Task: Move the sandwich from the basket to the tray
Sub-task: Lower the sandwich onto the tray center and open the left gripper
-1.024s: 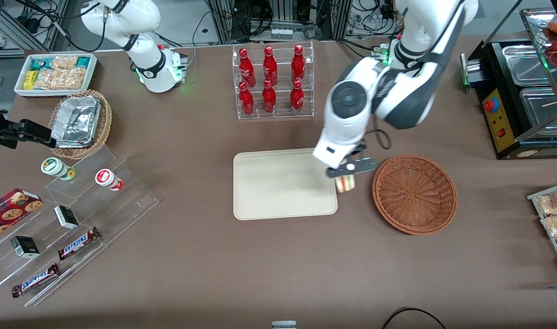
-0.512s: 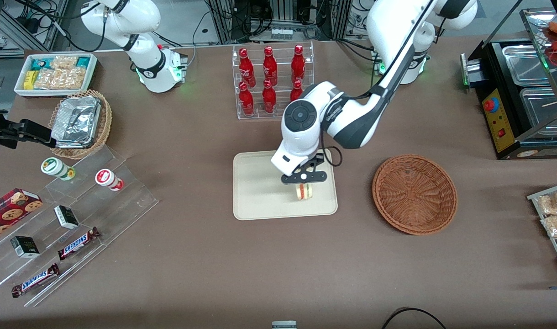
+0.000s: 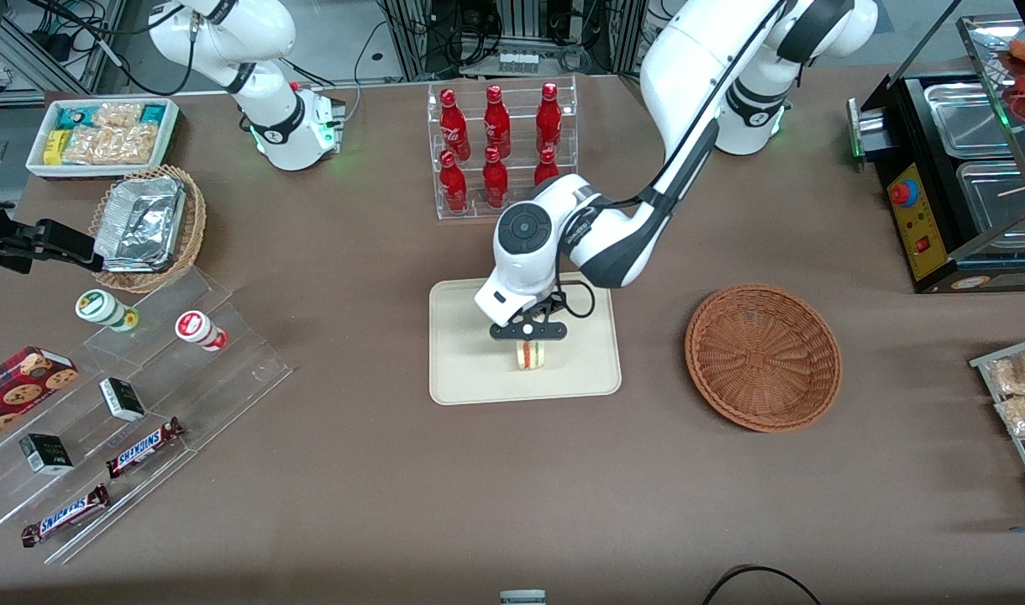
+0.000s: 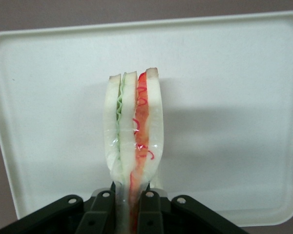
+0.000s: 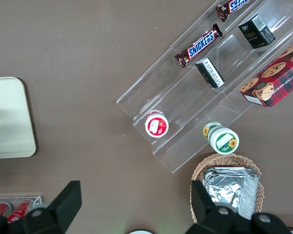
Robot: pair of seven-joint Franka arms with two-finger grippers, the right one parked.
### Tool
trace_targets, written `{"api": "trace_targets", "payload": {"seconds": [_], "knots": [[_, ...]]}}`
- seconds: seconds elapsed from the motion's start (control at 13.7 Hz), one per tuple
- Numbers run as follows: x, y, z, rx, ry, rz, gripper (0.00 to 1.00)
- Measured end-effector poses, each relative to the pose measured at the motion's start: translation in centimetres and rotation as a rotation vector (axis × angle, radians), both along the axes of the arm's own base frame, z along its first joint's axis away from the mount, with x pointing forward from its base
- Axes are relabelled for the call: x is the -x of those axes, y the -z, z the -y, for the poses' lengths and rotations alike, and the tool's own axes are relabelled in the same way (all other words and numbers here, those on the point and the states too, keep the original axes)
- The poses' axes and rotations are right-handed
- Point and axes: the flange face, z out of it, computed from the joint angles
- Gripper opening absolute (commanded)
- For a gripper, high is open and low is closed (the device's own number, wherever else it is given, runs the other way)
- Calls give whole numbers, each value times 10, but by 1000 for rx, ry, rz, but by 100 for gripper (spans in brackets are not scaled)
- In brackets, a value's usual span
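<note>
The sandwich [image 4: 134, 146] stands on edge, pale bread layered with green and red-orange filling, pinched between the fingers of the gripper [image 3: 529, 338]. The left arm reaches low over the tray [image 3: 466, 370], sandwich hanging just beneath the gripper above the tray's middle; the basket [image 3: 763, 357] lies well apart.

The claw [image 3: 529, 340] has matt black plastic fingers [image 4: 103, 214], and it is closed on the sandwich [image 4: 134, 146], whose pale bread looks soft under a glossy clear wrap. Below it, the tray [image 3: 462, 370] is smooth cream plastic. Toward the working arm's end, the basket [image 3: 763, 357] is rough woven wicker. The surface [image 3: 512, 487] is matt brown.
</note>
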Motion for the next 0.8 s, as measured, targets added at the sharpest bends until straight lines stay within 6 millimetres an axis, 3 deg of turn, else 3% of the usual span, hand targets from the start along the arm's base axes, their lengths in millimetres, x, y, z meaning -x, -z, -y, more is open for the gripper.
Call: {"api": "trace_targets", "payload": {"seconds": [0.15, 0.44, 0.66, 0.8], "knots": [[3, 11, 6, 12, 8, 6, 0], [5, 23, 8, 11, 6, 2, 99], [2, 19, 9, 17, -8, 9, 100], [-4, 6, 11, 32, -18, 27, 100]]}}
